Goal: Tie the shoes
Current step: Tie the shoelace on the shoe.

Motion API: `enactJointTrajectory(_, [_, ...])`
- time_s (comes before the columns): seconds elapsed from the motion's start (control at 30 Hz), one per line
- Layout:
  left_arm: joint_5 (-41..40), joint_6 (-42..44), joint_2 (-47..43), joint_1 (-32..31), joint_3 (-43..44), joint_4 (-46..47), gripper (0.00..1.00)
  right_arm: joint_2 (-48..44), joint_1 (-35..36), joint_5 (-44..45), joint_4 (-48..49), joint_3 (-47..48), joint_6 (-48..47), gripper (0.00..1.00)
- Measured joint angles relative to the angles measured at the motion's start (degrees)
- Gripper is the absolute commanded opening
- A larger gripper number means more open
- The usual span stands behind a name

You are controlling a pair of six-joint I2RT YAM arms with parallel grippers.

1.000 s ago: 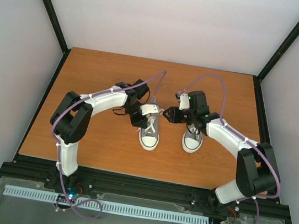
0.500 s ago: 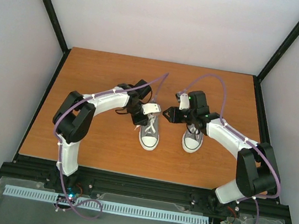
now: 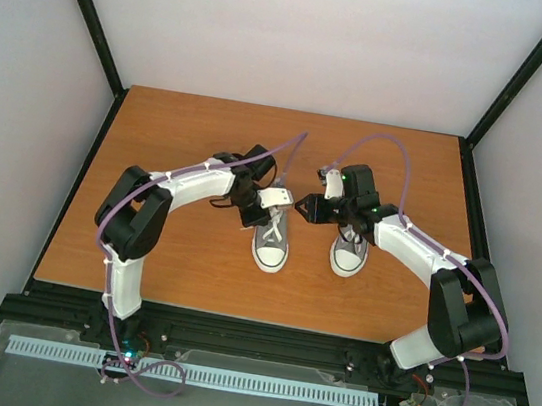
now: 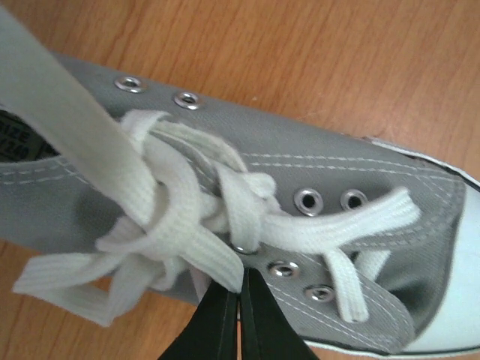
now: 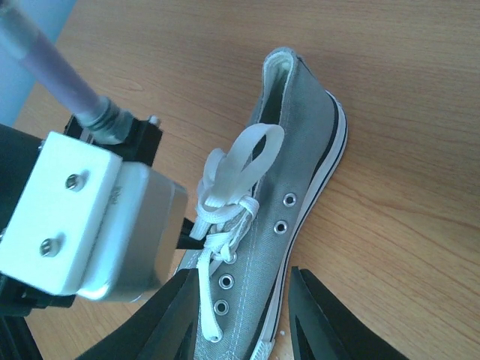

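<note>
Our left gripper [image 4: 240, 289] has snapped together at the lace knot [image 4: 187, 225] on the left-hand shoe [image 3: 270, 251], probably to pinch a strand, though we cannot tell if one is caught; our right gripper [image 5: 241, 274] hovers, jaws apart, near its loop [image 5: 247, 154]; the other shoe [image 3: 348, 255] stands alongside.

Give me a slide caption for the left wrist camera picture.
Left tool, shut, tips at the knotted white laces of a grey canvas sneaker on the wooden table.

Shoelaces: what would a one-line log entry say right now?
left gripper: shut at knot | right gripper: open, empty | laces: one loop showing
</note>
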Motion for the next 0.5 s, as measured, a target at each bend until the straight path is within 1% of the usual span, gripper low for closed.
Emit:
enactJointTrajectory(0.17, [0.42,0.44,-3.06,-0.2,-1.99,-0.85,0.03,0.0,0.0,-0.04,-0.13,0.0,-0.13,0.34])
enactJointTrajectory(0.23, [0.44,0.66,-4.09,-0.22,-2.16,-1.38,0.06,0.0,0.0,-0.22,-0.13,0.0,-0.13,0.34])
enactJointTrajectory(0.3, [0.44,0.92,-4.5,-0.22,-2.16,-1.6,0.12,0.0,0.0,-0.39,-0.13,0.0,-0.15,0.34])
enactJointTrajectory(0.33, [0.46,0.9,-4.59,-0.22,-2.19,-1.75,0.11,0.0,0.0,-0.46,-0.13,0.0,-0.15,0.34])
enactJointTrajectory(0.4, [0.48,1.22,-4.61,-0.22,-2.19,-1.95,0.02,0.0,0.0,-0.63,-0.15,0.0,-0.24,0.34])
enactJointTrajectory(0.5, [0.81,1.53,-4.61,-0.24,-2.19,-2.54,0.01,0.0,0.0,-0.72,-0.17,0.0,-0.28,0.34])
